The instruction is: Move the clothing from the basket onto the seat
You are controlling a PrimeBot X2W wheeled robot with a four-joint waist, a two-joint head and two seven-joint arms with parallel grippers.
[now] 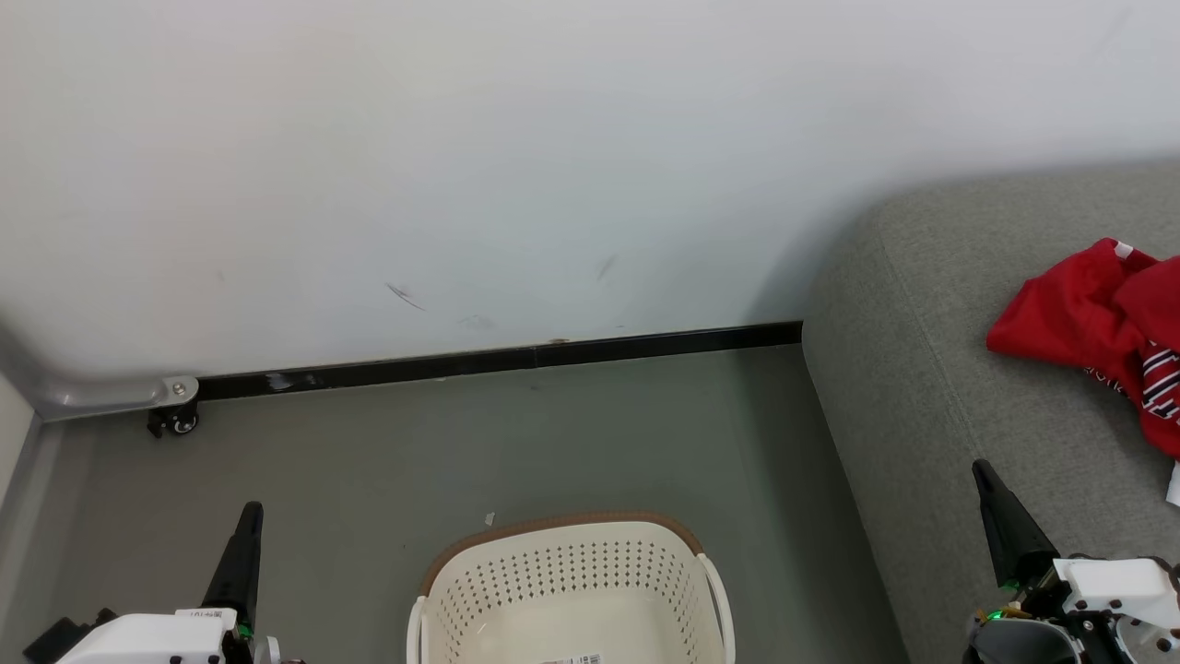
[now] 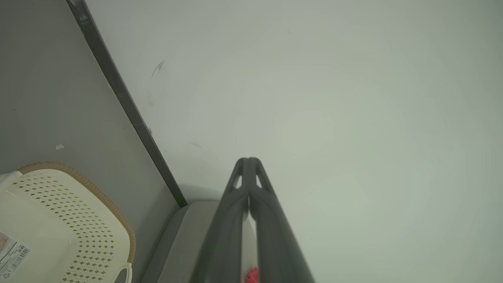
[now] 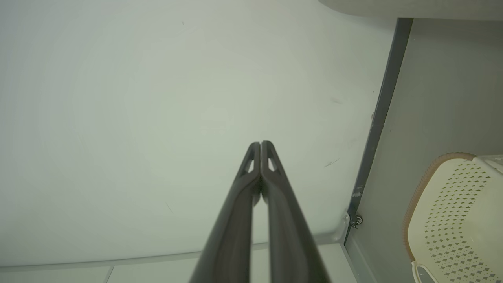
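Observation:
Red clothing (image 1: 1102,341) lies crumpled on the grey seat (image 1: 922,387) at the right edge of the head view. The cream perforated basket (image 1: 572,590) with its brown rim stands on the floor at the bottom centre, and what shows of its inside holds no clothing. My left gripper (image 1: 249,516) is shut, low at the left of the basket, holding nothing. Over the seat's front part my right gripper (image 1: 982,472) is shut and holds nothing too. In the wrist views the left gripper (image 2: 248,160) and right gripper (image 3: 260,144) point at the white wall, tips together.
A white wall (image 1: 461,166) with a black skirting strip (image 1: 498,360) closes off the grey floor behind the basket. A small caster (image 1: 180,420) sits under a pale frame at the far left. The basket (image 2: 59,220) and seat corner (image 2: 184,236) show in the left wrist view.

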